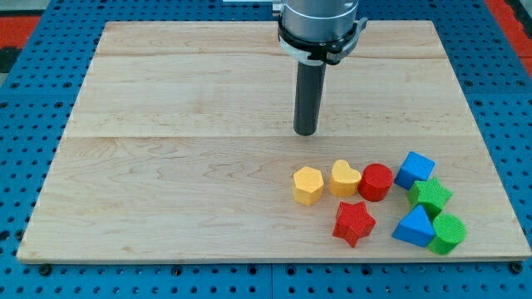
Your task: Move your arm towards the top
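Note:
My tip (305, 131) stands on the wooden board (166, 166) a little right of centre, above the cluster of blocks and touching none. Directly below it sit a yellow hexagon block (307, 184) and a yellow heart block (344, 178), with a red cylinder (376, 182) to their right. A red star block (353, 223) lies below those. Further right are a blue cube (415, 169), a green block (430, 197), a blue wedge-like block (414, 226) and a green cylinder (449, 233).
The board lies on a blue perforated table (25, 100). The arm's grey housing (320, 25) hangs over the board's top edge.

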